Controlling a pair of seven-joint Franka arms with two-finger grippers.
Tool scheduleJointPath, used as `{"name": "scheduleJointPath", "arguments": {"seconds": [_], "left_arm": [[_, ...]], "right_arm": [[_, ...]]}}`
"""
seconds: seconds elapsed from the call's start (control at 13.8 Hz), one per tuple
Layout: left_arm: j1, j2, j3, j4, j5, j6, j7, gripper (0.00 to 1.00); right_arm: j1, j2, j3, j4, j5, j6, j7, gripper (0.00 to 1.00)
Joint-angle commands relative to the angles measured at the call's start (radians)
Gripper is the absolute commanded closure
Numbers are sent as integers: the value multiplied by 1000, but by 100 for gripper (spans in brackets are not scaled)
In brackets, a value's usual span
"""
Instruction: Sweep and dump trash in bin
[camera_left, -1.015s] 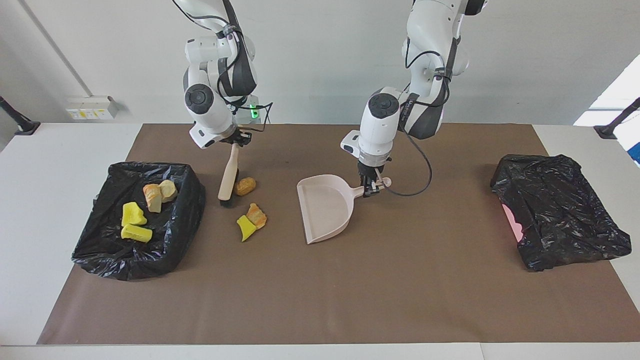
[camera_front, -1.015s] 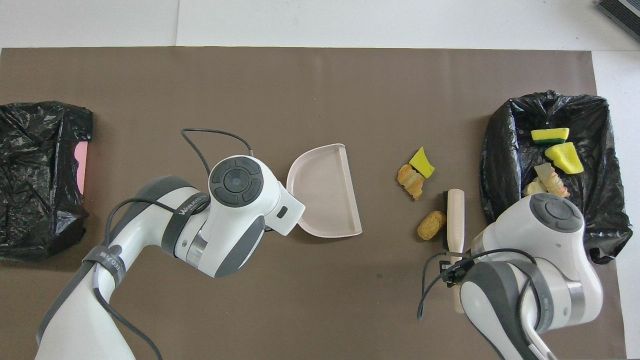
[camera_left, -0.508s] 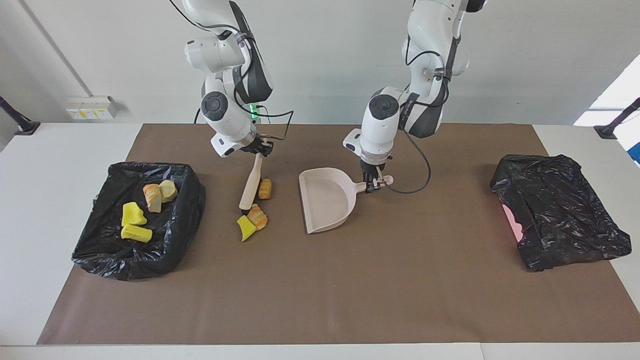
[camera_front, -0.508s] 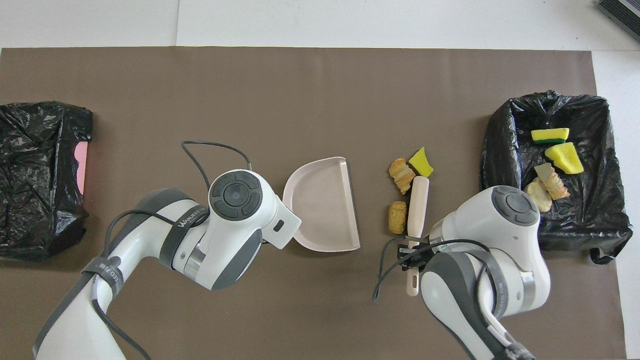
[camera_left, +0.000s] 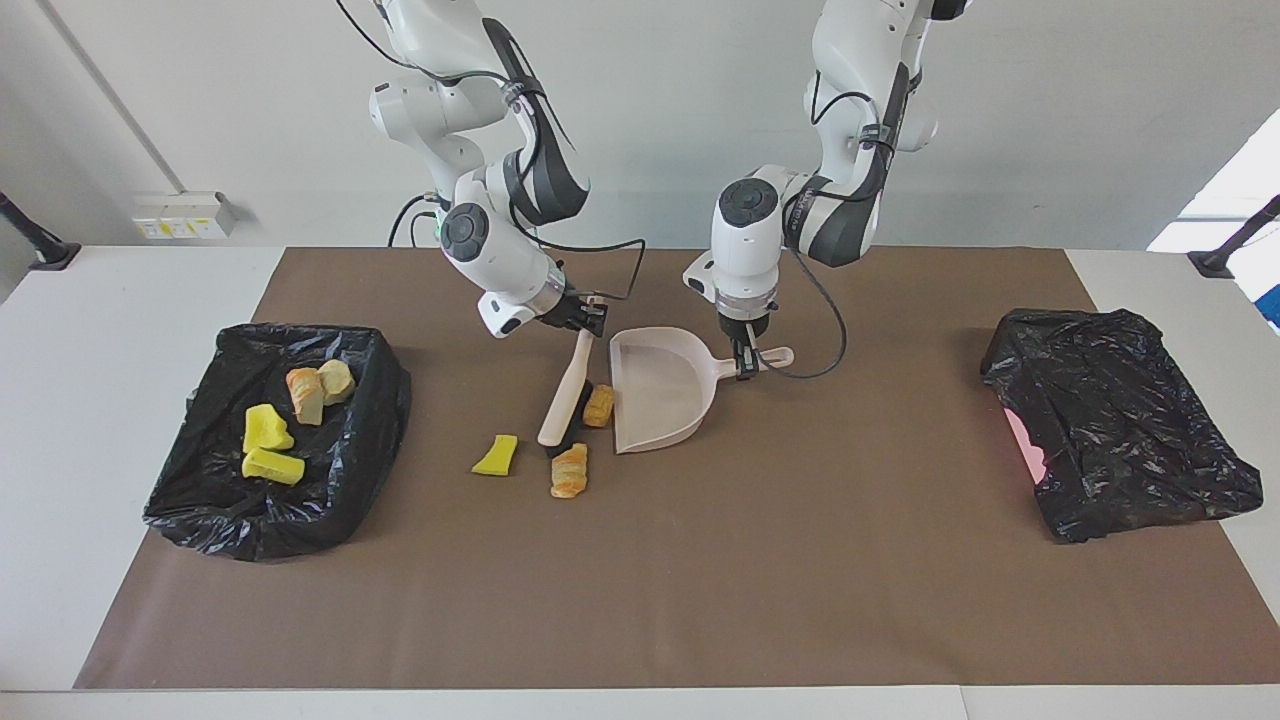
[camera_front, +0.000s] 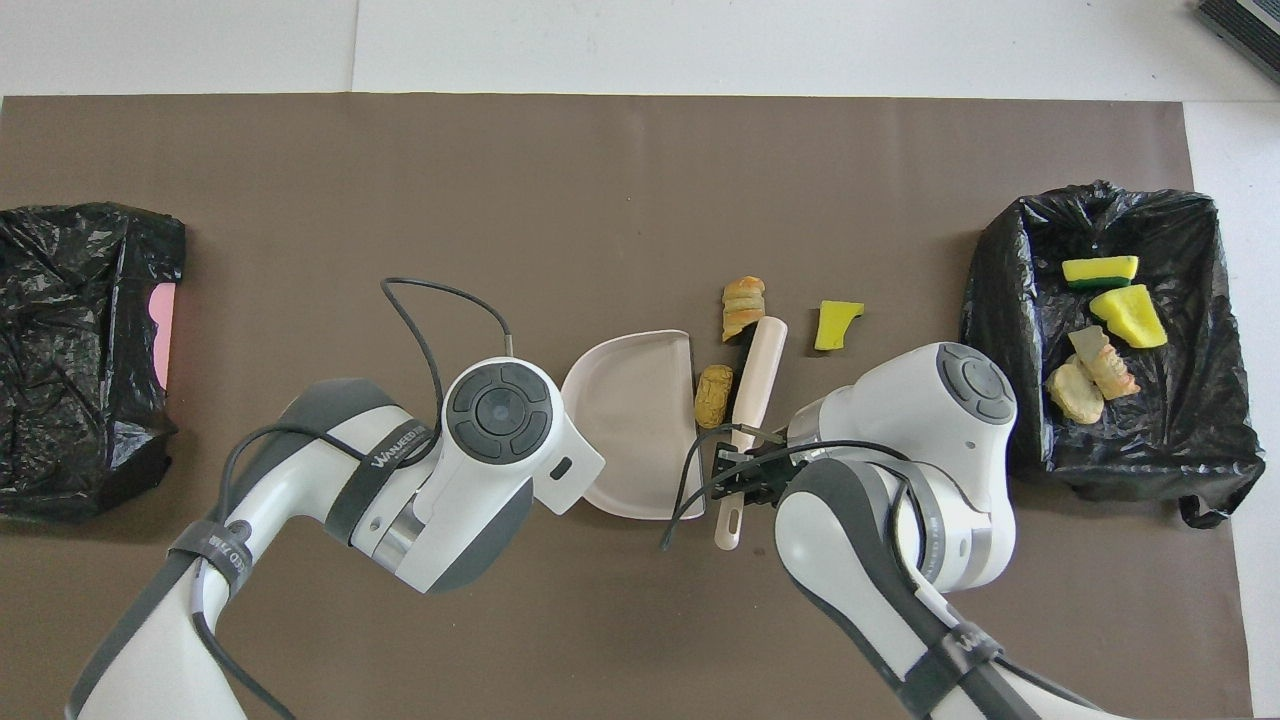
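My right gripper (camera_left: 586, 318) is shut on the handle of a cream brush (camera_left: 563, 402), whose bristles rest on the mat. My left gripper (camera_left: 745, 361) is shut on the handle of the pink dustpan (camera_left: 655, 385), which lies flat with its mouth facing the brush. One tan lump of trash (camera_left: 599, 405) sits between the bristles and the pan's mouth. A croissant-like piece (camera_left: 570, 470) lies just off the brush's tip, farther from the robots. A yellow chunk (camera_left: 497, 455) lies apart, toward the bin (camera_left: 385, 385). Overhead, the brush (camera_front: 757, 365) stands beside the dustpan (camera_front: 630, 420).
The bin, lined with a black bag (camera_front: 985, 300), stands at the right arm's end and holds several yellow and tan pieces. A second crumpled black bag (camera_left: 1120, 430) with pink showing lies at the left arm's end. A brown mat (camera_left: 700, 600) covers the table.
The right gripper has swept the brush toward the dustpan, pushing the tan lump to its mouth and shifting the croissant piece. The yellow chunk stayed back. The dustpan moved slightly toward the robots.
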Motion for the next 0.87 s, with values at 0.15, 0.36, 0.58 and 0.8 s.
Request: {"name": "scheduleJointPath", "arguments": {"seconds": [0.15,0.36,0.58,0.8], "left_arm": [[-17,-32,14,-28,24,-51,-26,100],[-17,-32,14,-27,24,-56,-147,100],[-9,-32,13,-27,22,-62,-246,100],[-5,-32,13,-25,22,-86,-289,100]], "right_arm": [[-4,12,-6,69,214,-93,-160,100],[-134,-49,-14,125,103,-354,-180,100],[-148,-45,-10,184,-268,-445,-183,100],[-171,-29,-12,198,-525,-440,-360,100]]}}
